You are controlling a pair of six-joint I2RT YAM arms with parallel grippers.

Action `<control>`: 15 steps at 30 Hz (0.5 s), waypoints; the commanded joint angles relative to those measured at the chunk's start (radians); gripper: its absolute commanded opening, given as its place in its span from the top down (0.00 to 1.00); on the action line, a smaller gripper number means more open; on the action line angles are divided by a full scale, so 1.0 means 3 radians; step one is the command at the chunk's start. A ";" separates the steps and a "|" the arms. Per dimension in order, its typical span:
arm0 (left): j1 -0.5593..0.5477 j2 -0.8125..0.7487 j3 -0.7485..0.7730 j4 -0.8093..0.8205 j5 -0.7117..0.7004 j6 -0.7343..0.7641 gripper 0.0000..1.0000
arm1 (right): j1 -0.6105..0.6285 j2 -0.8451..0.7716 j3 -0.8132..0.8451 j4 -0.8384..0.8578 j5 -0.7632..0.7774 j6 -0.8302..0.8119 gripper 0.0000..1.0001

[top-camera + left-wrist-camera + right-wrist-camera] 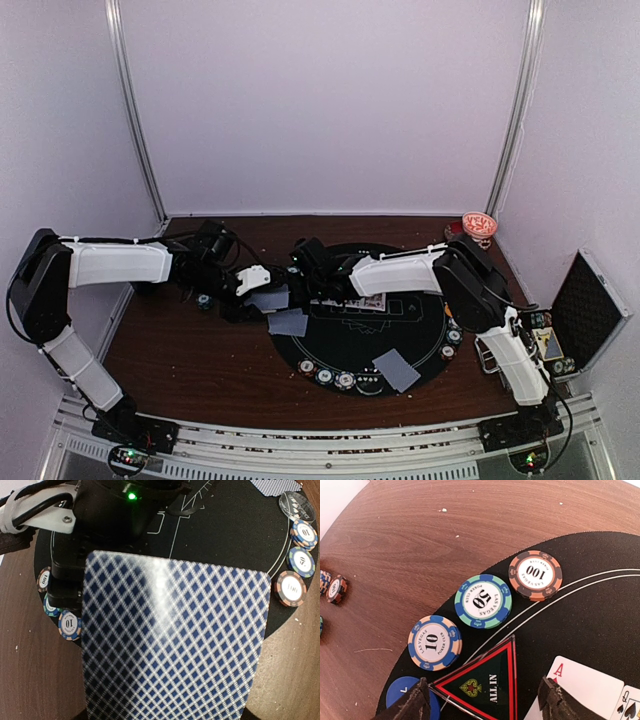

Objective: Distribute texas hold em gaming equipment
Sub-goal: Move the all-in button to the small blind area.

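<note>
A blue-checked playing card fills the left wrist view, held close over the jaws of my left gripper, which it hides. My right gripper is open, its fingers on either side of the red-edged "ALL IN" triangle marker. The marker lies on the black mat, with one corner over a blue disc. Beside the marker, a 10 chip, a 50 chip and a 100 chip line the mat's rim. A face-up ace lies by the right finger.
More chips and a face-down card sit on the round mat's near edge. Another card lies at its left edge. A red-patterned cup stands at the back right. An open metal case is at the right.
</note>
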 commanded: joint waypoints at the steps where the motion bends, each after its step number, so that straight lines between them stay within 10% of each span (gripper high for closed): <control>1: 0.0015 -0.0008 0.0082 0.0025 0.0079 0.0005 0.39 | 0.0015 -0.0181 -0.0140 0.0083 0.0028 0.0034 0.23; 15: 0.0011 -0.0017 0.0080 0.0022 0.0133 0.0017 0.39 | 0.0012 -0.1285 -0.1274 0.0791 -0.0451 0.0086 0.14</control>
